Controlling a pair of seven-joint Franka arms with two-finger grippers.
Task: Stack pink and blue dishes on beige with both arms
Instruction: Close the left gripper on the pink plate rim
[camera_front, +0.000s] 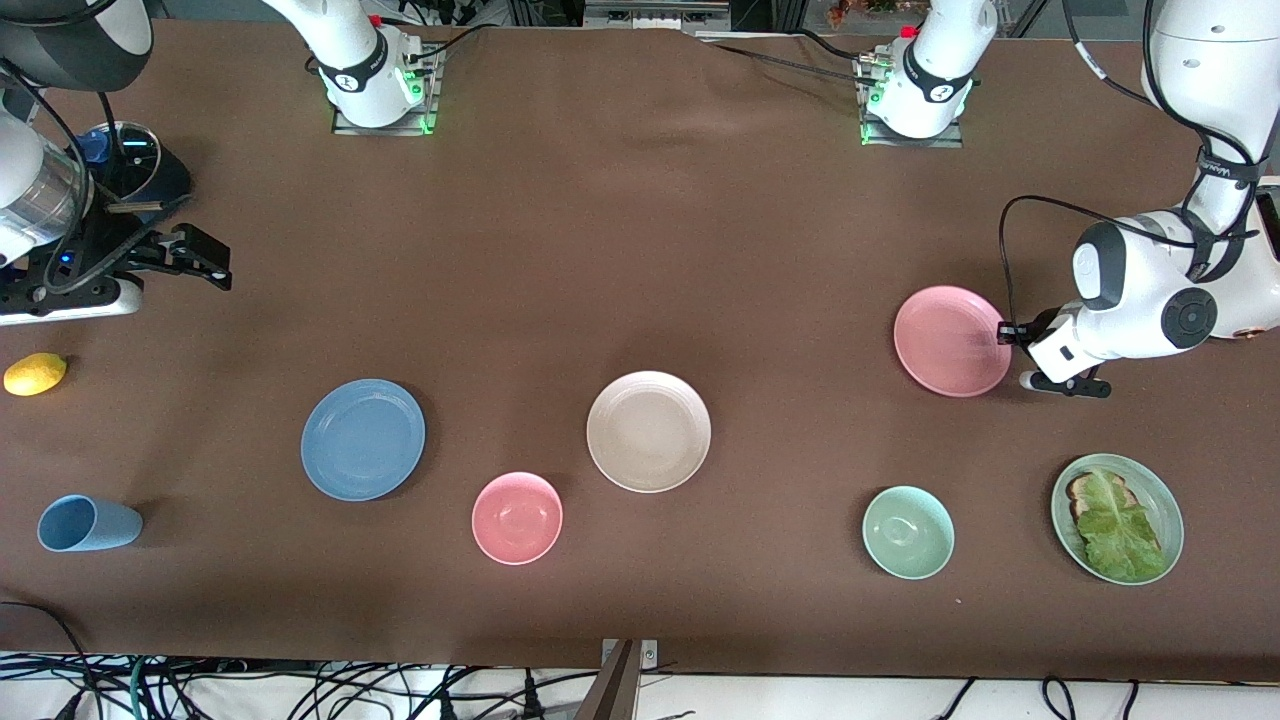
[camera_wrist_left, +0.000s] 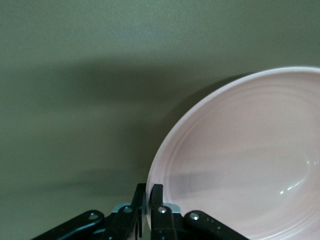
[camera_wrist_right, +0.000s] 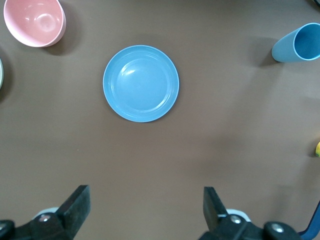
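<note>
The left end effector (camera_front: 1008, 334) is seen closed on the rim of the pink plate (camera_front: 950, 340), at the plate's 3 o'clock edge in the front view; in the left wrist view the fingers (camera_wrist_left: 156, 207) are pinched narrowly over the rim, and whether the plate is lifted cannot be told. The pink plate lies toward the left arm's end of the tabletop (camera_front: 640, 250), at about 2 o'clock from the beige plate (camera_front: 648, 431) and well apart from it. The blue plate (camera_front: 362, 438) lies at 9 o'clock from the beige plate, toward the right arm's end. The right end effector (camera_front: 205, 262) is held wide open and empty, waiting in the air toward the right arm's end of the tabletop, with the blue plate in its wrist view. The step in hand is judged to be the lift of the pink plate: it is best raised slowly and kept level, since a thin rim pinch may let it tilt or slip, then carried over the beige plate and centred before release. The pink bowl (camera_front: 516, 517) and mint-green bowl (camera_front: 907, 532) should be avoided
</note>
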